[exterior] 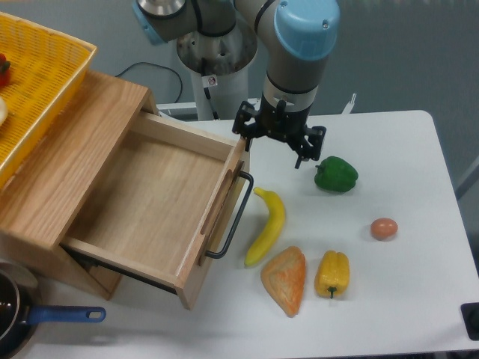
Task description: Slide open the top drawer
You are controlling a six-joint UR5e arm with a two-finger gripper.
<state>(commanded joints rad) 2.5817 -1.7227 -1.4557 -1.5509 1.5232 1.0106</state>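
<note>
The top drawer [157, 202] of the light-oak cabinet stands pulled far out, its bare wooden floor showing. Its thin black bar handle [232, 221] runs along the front panel, facing the banana. My gripper [275, 149] hangs above the far end of the drawer front, lifted clear of the handle. Its black fingers [303, 153] point down, spread apart, with nothing between them.
A yellow basket [45, 75] sits on the cabinet top at the left. On the white table lie a banana [268, 224], a green pepper [335, 174], an egg [384, 228], a yellow pepper [332, 273] and a bread wedge [285, 279]. A blue-handled pan [45, 315] sits bottom left.
</note>
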